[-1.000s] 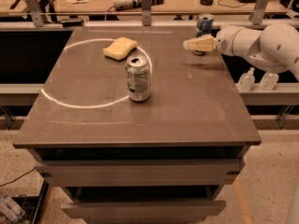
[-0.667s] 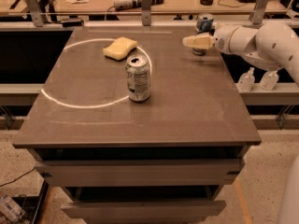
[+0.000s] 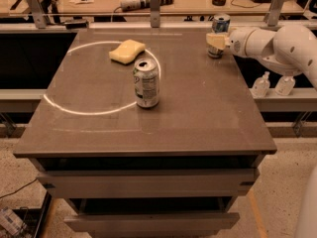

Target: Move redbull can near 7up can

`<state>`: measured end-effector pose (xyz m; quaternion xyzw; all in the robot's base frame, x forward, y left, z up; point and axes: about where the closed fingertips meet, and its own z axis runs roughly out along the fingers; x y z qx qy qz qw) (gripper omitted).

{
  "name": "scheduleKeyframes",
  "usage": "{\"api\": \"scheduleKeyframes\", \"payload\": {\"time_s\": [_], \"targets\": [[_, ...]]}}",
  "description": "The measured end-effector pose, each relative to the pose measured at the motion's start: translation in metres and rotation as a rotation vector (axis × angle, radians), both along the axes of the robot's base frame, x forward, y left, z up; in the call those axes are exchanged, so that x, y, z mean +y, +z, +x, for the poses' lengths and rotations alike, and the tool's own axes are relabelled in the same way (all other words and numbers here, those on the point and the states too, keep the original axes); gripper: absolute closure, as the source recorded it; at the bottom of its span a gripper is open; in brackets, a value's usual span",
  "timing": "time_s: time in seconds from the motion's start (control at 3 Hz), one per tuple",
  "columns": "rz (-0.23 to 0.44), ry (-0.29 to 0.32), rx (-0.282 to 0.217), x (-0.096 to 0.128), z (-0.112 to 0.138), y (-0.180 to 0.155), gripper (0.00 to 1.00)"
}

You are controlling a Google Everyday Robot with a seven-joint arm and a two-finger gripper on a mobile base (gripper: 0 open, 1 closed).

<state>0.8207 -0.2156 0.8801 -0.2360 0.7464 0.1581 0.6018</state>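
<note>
Two cans stand apart; my gripper is at the redbull, whether gripping I cannot tell; next, carry it beside the 7up.

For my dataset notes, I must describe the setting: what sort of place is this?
Probably a robotics lab or workshop. A long workbench behind carries a power strip, and the robot's hand is by the redbull can at the far right of a drawer cabinet.
</note>
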Motion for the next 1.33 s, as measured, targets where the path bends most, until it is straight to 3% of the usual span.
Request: {"api": "scheduleKeyframes", "payload": {"time_s": [0.33, 0.67, 1.33], "targets": [[0.029, 0.017, -0.012, 0.0, -0.022, 0.01, 0.87], [0.076, 0.037, -0.016, 0.007, -0.066, 0.03, 1.0], [0.08, 0.199, 0.032, 0.057, -0.173, 0.039, 1.0]]}}
